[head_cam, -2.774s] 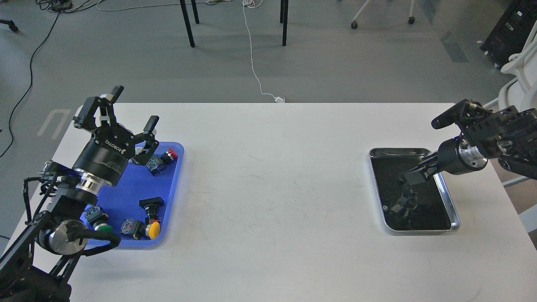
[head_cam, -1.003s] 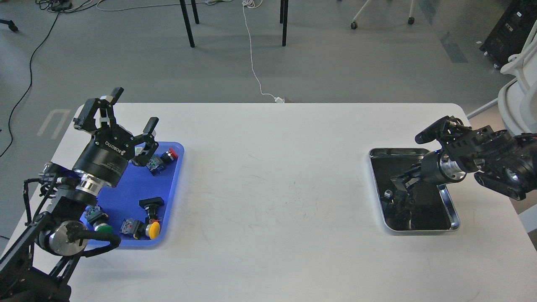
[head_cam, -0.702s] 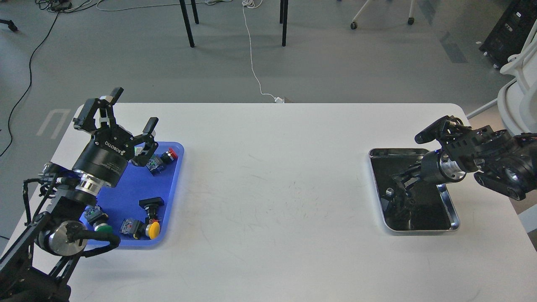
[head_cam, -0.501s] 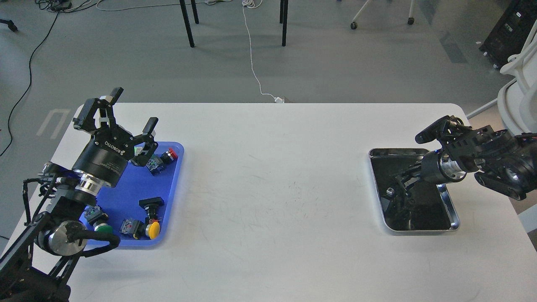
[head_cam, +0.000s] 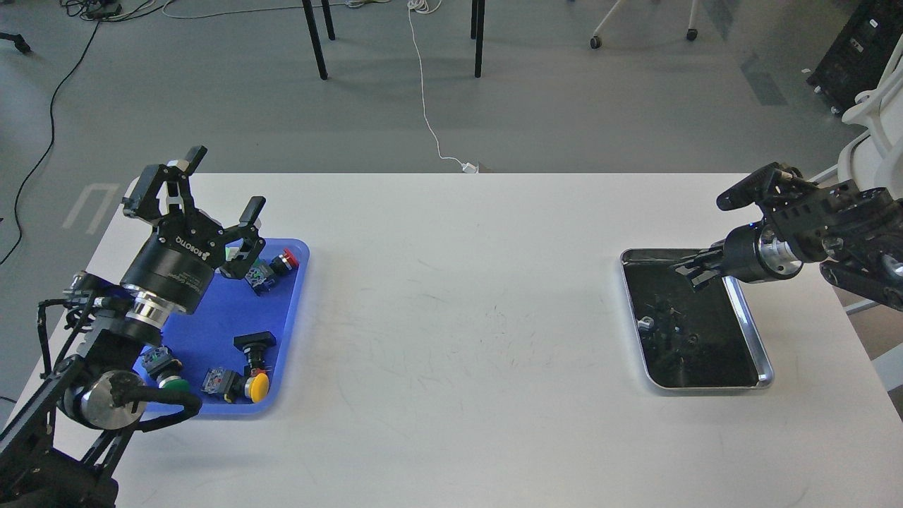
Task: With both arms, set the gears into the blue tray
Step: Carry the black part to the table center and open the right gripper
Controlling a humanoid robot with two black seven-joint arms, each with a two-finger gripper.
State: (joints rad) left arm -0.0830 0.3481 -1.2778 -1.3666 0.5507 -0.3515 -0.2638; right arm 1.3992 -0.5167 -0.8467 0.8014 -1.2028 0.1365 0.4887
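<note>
The blue tray point(head_cam: 211, 310) lies at the table's left side. Above its far left corner my left gripper point(head_cam: 211, 185) hangs open, with nothing between its fingers. On the right, my right gripper point(head_cam: 695, 271) hovers over the far end of the shiny metal tray point(head_cam: 749, 321). Its dark fingers point left and down, and I cannot tell whether they hold anything. Small dark shapes that may be gears point(head_cam: 669, 326) lie on the tray's black inside. They blend with the gripper's reflection and are hard to tell apart.
Several push-button switches lie in the blue tray: a red one point(head_cam: 285, 260), a black one point(head_cam: 254, 343), a yellow one point(head_cam: 258, 385) and a green one point(head_cam: 168, 375). White tabletop point(head_cam: 458, 317) spans between the two trays. A white chair point(head_cam: 875, 134) stands beyond the right edge.
My right gripper has drawn back toward the metal tray's far right end. The left arm has not moved.
</note>
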